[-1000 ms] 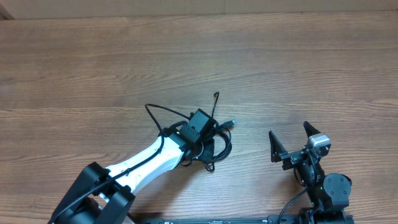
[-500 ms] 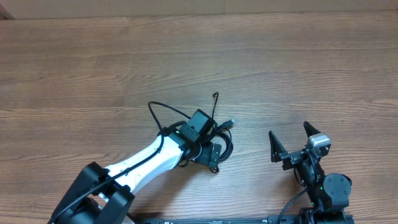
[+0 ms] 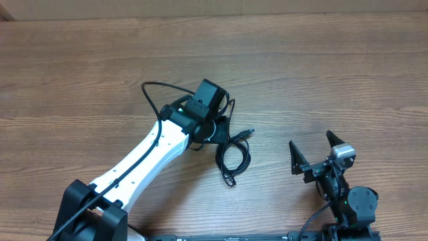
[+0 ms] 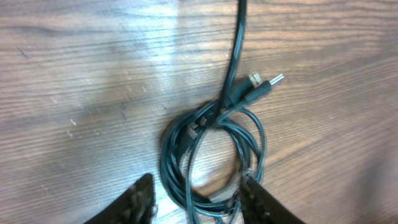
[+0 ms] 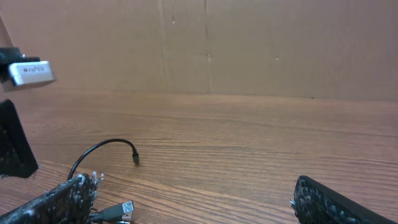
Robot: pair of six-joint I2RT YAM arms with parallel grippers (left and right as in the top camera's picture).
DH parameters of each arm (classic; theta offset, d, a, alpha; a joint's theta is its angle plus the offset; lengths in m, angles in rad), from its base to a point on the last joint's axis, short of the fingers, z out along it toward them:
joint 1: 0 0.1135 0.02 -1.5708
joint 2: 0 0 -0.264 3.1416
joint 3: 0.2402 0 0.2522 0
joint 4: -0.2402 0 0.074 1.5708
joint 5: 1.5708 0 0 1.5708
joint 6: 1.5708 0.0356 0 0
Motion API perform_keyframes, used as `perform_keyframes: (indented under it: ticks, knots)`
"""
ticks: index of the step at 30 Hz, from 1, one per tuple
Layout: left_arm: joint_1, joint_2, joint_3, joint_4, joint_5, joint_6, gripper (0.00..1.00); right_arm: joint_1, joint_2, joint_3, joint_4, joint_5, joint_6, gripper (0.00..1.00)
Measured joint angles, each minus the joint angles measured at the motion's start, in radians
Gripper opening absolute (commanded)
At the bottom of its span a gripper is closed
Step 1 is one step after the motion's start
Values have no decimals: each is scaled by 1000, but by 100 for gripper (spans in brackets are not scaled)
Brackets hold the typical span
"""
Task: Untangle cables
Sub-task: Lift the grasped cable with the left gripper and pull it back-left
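Observation:
The cables (image 4: 211, 155) lie as one tangled black coil on the wooden table (image 3: 321, 73), with a USB plug (image 4: 266, 84) sticking out at its upper right. In the overhead view the coil (image 3: 234, 155) sits just below and to the right of my left wrist. My left gripper (image 4: 198, 199) hovers open above it, fingertips either side of the coil's near edge, holding nothing. From the right wrist view I see the plug (image 5: 121, 208) and a thin cable end (image 5: 135, 158) curling up. My right gripper (image 5: 199, 202) stands wide open and empty.
A cardboard wall (image 5: 249, 43) closes off the far side of the table. The left arm's own thicker black cable (image 3: 152, 94) loops out to the left of its wrist. The right arm's base (image 3: 351, 204) sits at the front right edge.
My left gripper let go of the coil and moved up and toward the far side of the table, away from it. The coil stayed on the table, slightly looser. The right arm has not moved.

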Motion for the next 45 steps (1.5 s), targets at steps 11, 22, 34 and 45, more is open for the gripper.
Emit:
perform_keyframes:
  ticks: [11, 22, 34, 45]
  knots:
    - [-65, 16, -82, -50, 16, -155, 39, 0, 0, 0, 0, 0, 1, 100]
    - [74, 17, -111, -77, -30, -235, 45, 0, 0, 0, 0, 0, 0, 100]
    - [-14, 17, -260, 156, 86, -268, 57, 0, 0, 0, 0, 0, 0, 100]
    - [-86, 111, -256, 255, 53, -256, 47, 0, 0, 0, 0, 0, 1, 100]
